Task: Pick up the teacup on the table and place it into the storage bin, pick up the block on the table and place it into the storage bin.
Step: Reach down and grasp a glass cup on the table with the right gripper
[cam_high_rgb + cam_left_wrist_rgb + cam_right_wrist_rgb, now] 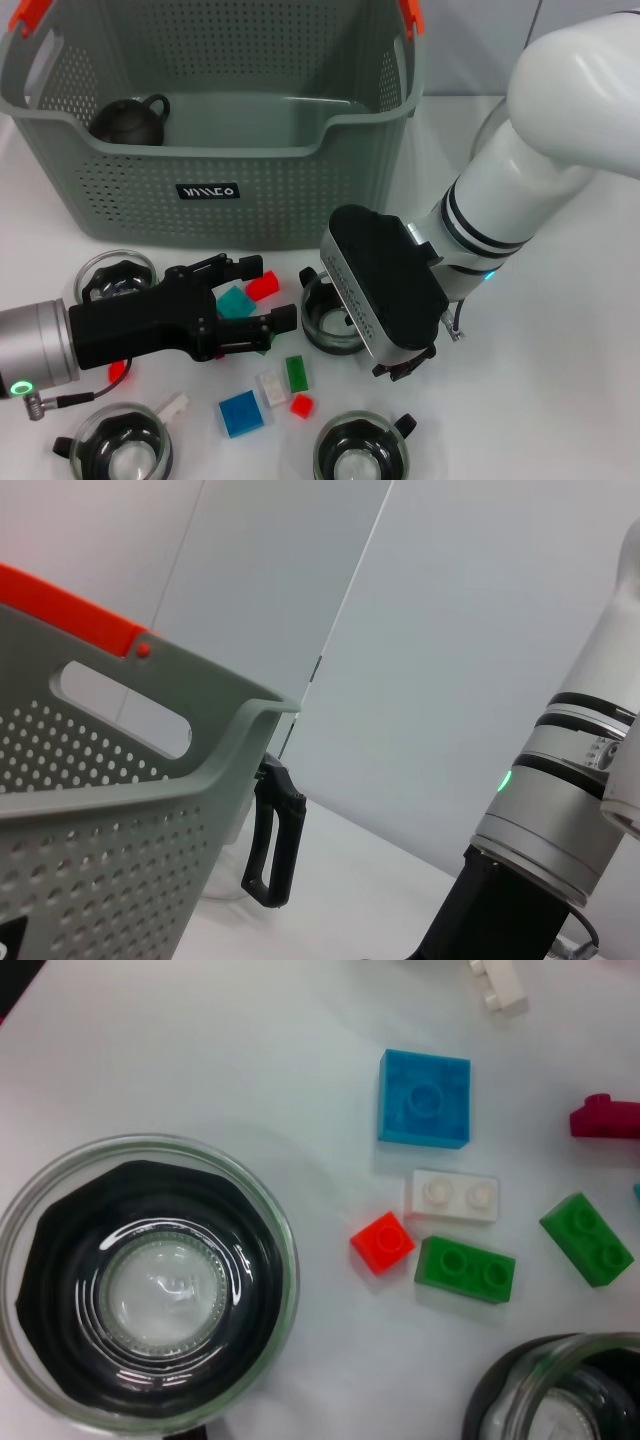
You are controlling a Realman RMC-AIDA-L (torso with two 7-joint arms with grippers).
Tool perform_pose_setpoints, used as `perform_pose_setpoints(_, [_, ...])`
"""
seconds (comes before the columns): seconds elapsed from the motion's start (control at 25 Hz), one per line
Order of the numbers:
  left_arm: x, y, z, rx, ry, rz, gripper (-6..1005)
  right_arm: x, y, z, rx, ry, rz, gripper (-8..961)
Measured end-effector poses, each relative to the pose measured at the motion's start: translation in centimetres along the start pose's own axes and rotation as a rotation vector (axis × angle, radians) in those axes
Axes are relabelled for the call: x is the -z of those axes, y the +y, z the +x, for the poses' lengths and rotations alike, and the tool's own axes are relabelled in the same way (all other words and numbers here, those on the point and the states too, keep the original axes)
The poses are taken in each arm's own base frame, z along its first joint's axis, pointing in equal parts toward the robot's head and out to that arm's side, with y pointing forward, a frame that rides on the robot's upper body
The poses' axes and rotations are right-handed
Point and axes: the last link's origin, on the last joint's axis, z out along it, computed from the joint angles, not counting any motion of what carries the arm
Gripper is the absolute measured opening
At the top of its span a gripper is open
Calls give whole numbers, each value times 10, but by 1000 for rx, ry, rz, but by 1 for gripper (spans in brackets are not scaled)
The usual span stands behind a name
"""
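Reaching in from the lower left of the head view, the left gripper point(262, 290) lies level over the table with its black fingers spread apart; a teal block point(236, 301) and a red block point(262, 287) show in the gap between them, and no grip on either can be confirmed. Right of centre, the right gripper point(385, 295) sits beside a glass teacup point(328, 318); its finger state cannot be told. Below the two grippers lie a blue block point(242, 413), a white block point(271, 387), a green block point(297, 373) and a small red block point(301, 405). More glass teacups stand at lower centre point(361, 450), lower left point(121, 446) and centre left point(113, 273). The storage bin point(240, 190) fills the upper half of the frame, with a dark teapot point(128, 119) inside at its upper left. On the table point(560, 400), the bin stands just behind the block cluster
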Motion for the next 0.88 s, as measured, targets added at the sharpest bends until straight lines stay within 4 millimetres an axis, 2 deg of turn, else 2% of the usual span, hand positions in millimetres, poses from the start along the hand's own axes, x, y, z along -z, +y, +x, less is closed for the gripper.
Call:
perform_pose_setpoints(0.4, [0,1,-1,3,-1,-1,950,-1,0,1,-33,9,4,653])
perform_pose_setpoints(0.64, [1,1,-2,1,-6,-2,950,-2,1,3,-42,12,1,455])
perform_pose_setpoints(0.88, [1,1,-2,1,-7,-2,951,-1,3,3,-67,4,-13,213])
